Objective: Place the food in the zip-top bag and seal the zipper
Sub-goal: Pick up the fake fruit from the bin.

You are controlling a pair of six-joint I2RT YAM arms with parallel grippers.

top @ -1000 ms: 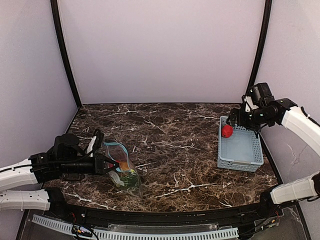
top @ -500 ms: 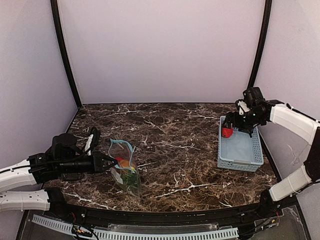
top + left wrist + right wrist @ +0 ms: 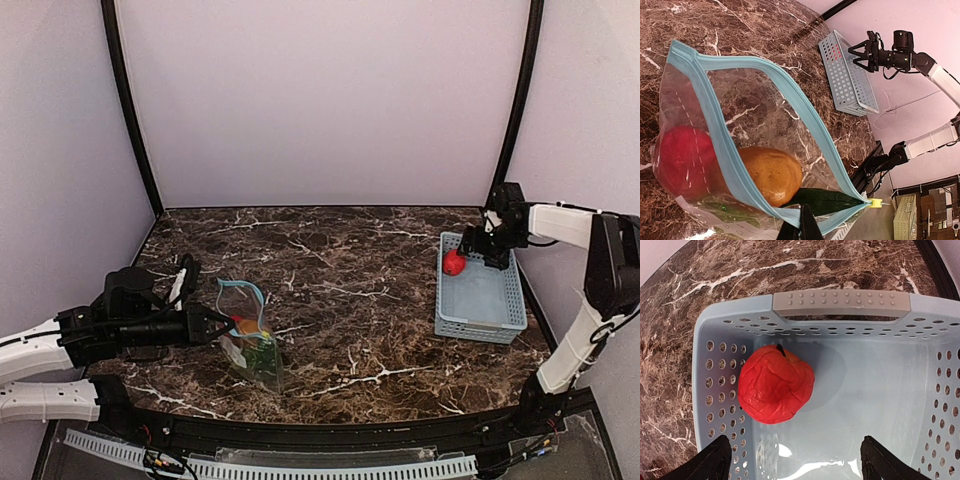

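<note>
The right pincer (image 3: pixel 796 449), spread, hangs over the red fruit (image 3: pixel 776 384), which lies below it, nearer one finger, against the basket (image 3: pixel 840 302) wall. Closing off-centre may push it aside. The left pincer (image 3: pixel 800 227) pinches the zip-top bag (image 3: pixel 755 115) by its rim.

The table (image 3: pixel 350 300) is dark brown marble veined white. At 3 o'clock, a pale blue basket (image 3: pixel 720 390), dotted with holes and grey-handled, holds 1 crinkled red fruit (image 3: pixel 776 390). At 8 o'clock, the clear bag (image 3: pixel 680 115) with its teal zipper (image 3: pixel 805 122) shows 1 smooth red fruit (image 3: pixel 682 160), 1 brown-orange oval (image 3: pixel 772 172) and a dark green piece (image 3: pixel 825 197).
</note>
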